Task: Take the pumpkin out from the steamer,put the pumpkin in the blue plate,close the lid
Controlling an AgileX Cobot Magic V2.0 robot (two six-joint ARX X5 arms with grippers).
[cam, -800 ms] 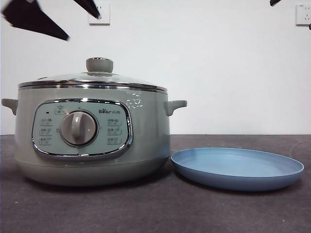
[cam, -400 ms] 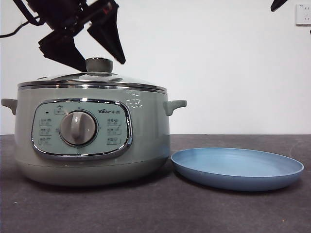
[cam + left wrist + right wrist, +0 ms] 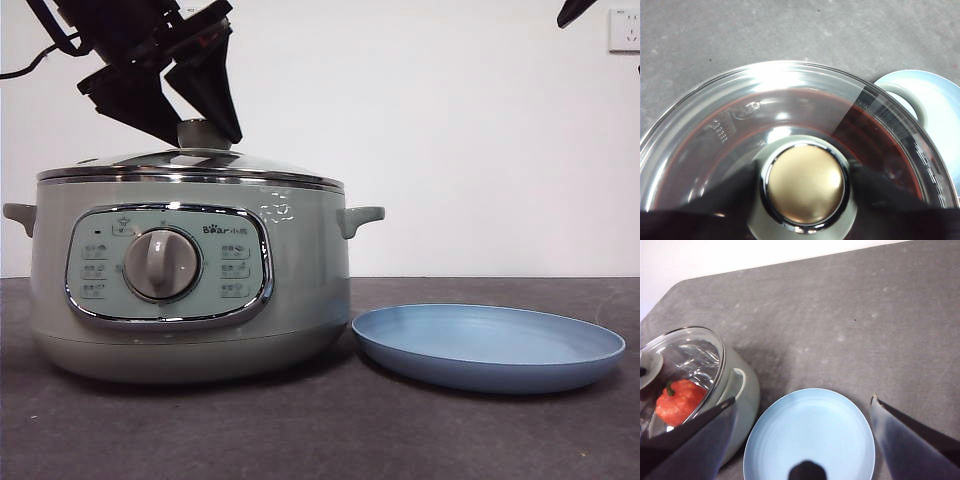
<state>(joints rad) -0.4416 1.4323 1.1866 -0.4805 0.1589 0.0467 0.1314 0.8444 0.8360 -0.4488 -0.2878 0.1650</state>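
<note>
Lid removal, opening step. The left gripper [image 3: 190, 125] hangs over the steamer [image 3: 190, 280], jaws spread on either side of the lid [image 3: 790, 115] knob, not yet closed; next it must pinch and lift. The pumpkin [image 3: 677, 400] sits inside. The blue plate [image 3: 490, 345] lies at the steamer's 3 o'clock. The right gripper [image 3: 800, 430] waits above it, wide open and empty.

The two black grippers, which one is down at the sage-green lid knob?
The left gripper: its open jaws straddle the knob on the glass lid. The right gripper hangs open over the blue plate.
</note>
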